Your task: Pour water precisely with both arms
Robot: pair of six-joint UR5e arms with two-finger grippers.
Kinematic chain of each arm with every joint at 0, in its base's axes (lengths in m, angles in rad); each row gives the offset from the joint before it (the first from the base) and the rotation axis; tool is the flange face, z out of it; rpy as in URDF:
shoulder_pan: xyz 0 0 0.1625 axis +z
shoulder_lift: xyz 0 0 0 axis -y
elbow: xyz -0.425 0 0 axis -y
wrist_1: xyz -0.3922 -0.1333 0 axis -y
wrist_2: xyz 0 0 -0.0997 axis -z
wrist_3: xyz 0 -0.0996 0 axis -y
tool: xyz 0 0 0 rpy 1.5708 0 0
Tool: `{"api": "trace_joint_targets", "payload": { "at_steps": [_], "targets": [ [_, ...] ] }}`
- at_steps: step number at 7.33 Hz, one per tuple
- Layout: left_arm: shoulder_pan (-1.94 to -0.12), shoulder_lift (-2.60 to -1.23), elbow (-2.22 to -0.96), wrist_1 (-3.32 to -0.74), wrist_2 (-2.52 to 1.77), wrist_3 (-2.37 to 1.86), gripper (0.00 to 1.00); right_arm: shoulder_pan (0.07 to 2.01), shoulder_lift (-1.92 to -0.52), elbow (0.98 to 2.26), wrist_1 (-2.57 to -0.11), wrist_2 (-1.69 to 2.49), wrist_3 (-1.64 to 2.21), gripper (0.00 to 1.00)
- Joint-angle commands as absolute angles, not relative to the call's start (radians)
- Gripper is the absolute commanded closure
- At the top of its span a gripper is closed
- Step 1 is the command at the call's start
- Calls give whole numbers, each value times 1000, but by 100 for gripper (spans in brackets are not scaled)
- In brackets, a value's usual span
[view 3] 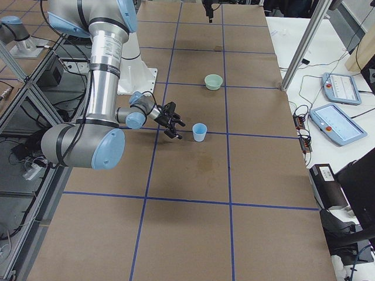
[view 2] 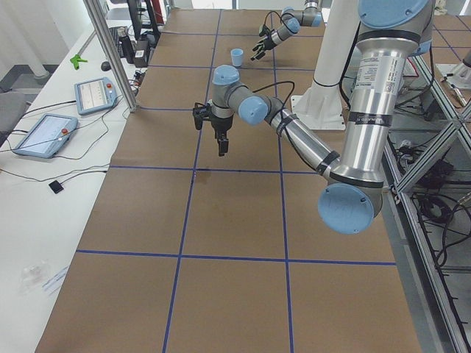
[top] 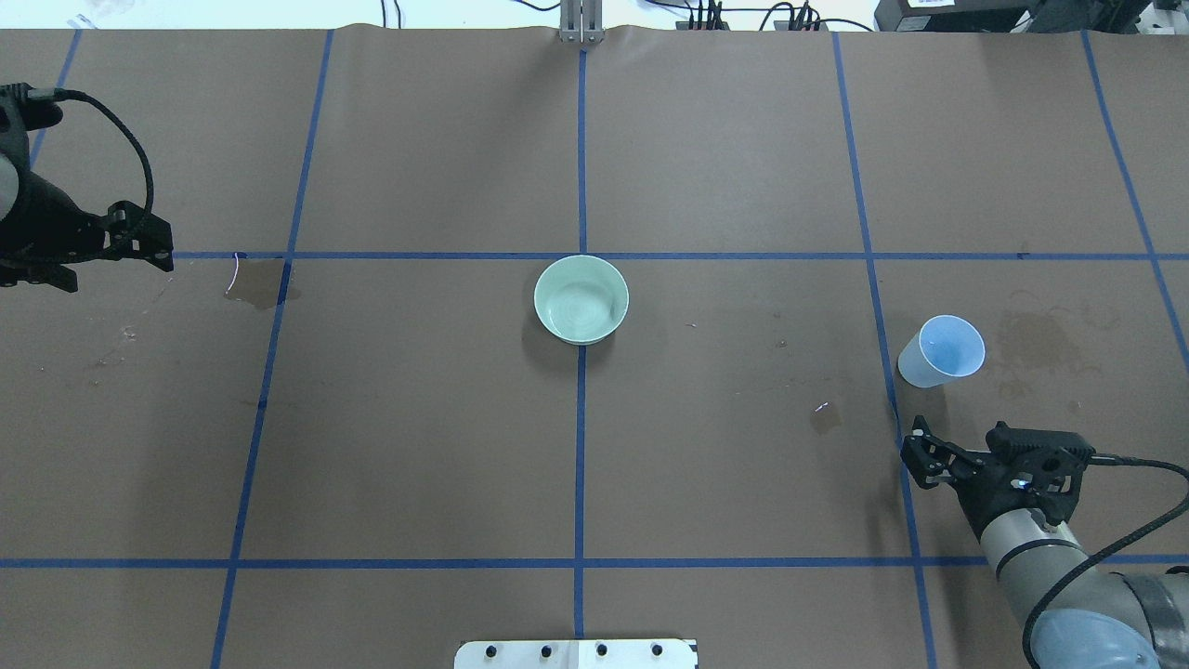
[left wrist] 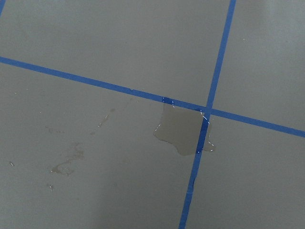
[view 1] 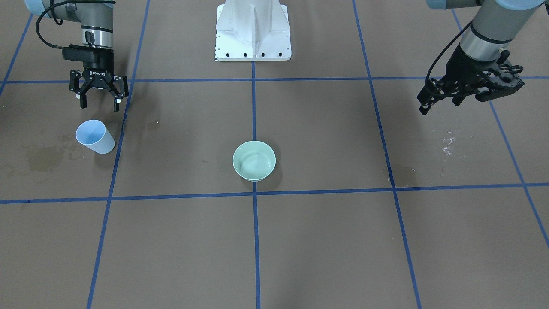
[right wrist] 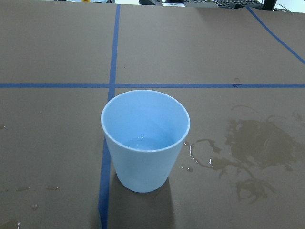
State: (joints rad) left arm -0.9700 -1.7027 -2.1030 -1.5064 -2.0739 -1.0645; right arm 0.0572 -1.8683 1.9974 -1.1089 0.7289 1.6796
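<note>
A light-blue cup (view 1: pixel 95 136) stands upright on the brown table, also in the overhead view (top: pixel 943 351). The right wrist view shows a little clear water (right wrist: pixel 143 142) in its bottom. My right gripper (view 1: pixel 98 101) is open and empty, just behind the cup on the robot's side, apart from it. A pale green bowl (view 1: pixel 254 160) sits at the table's middle on the centre tape line (top: pixel 581 299). My left gripper (view 1: pixel 439 107) hangs tilted above the table's far left side, looks open and holds nothing.
A wet patch (right wrist: pixel 259 143) lies on the table beside the cup. A small puddle (left wrist: pixel 183 133) sits at a tape crossing under the left gripper, also in the overhead view (top: pixel 260 282). The white pedestal (view 1: pixel 253 32) stands at the robot's edge.
</note>
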Motion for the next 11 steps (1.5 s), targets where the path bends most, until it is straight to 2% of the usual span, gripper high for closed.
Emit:
{"api": "trace_joint_targets", "payload": {
  "at_steps": [1,9,11],
  "targets": [
    [-968,-1703,-2098,-1506,-2074,-1065,0,57,-1856,1947,-1106,686,1677,1],
    [-966,-1706,-2083,-1508,-2074,-1065,0,110,-1844,1931,-1100,664,1622,1],
    [-966,-1704,-2083,-1508,-2075,-1063,0,132,-1771,1910,-1098,664,1565,1]
  ]
}}
